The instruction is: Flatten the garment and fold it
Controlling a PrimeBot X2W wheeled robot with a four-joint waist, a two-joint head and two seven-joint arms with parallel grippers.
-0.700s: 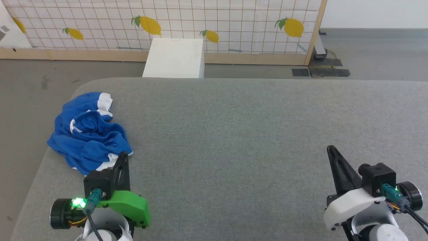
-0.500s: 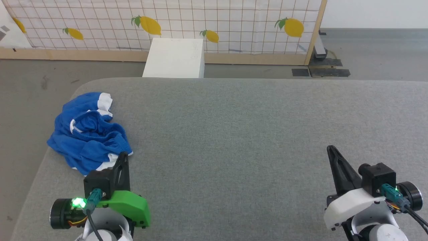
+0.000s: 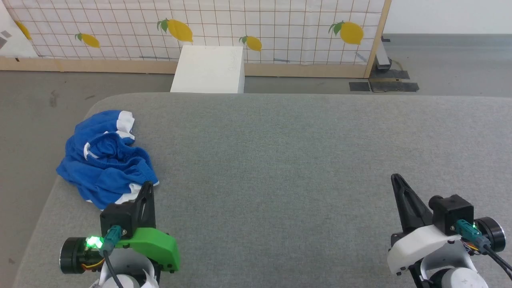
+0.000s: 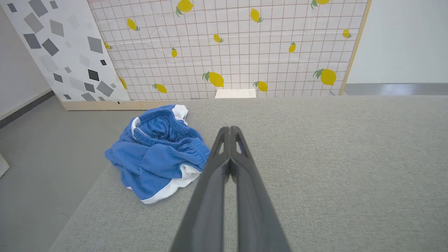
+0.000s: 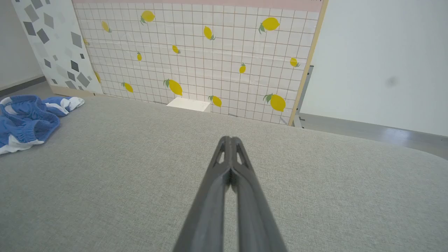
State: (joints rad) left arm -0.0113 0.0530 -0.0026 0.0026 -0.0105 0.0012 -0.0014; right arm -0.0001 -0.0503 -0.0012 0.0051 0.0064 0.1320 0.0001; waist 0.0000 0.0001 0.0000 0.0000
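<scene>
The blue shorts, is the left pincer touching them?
No. Head view: the left pincer overlaps the edge of the shorts, but it is held clear of them, though its exact height is hidden.

One crumpled bright blue fabric garment with white trim sits at mid-left of the head view. There is one broad grey fabric-covered surface, one white rectangular box at top centre, and one white grid-patterned panel along the top, printed with five yellow lemons. There are two dark long-fingered grippers: the left gripper at lower left and the right gripper at lower right.
</scene>
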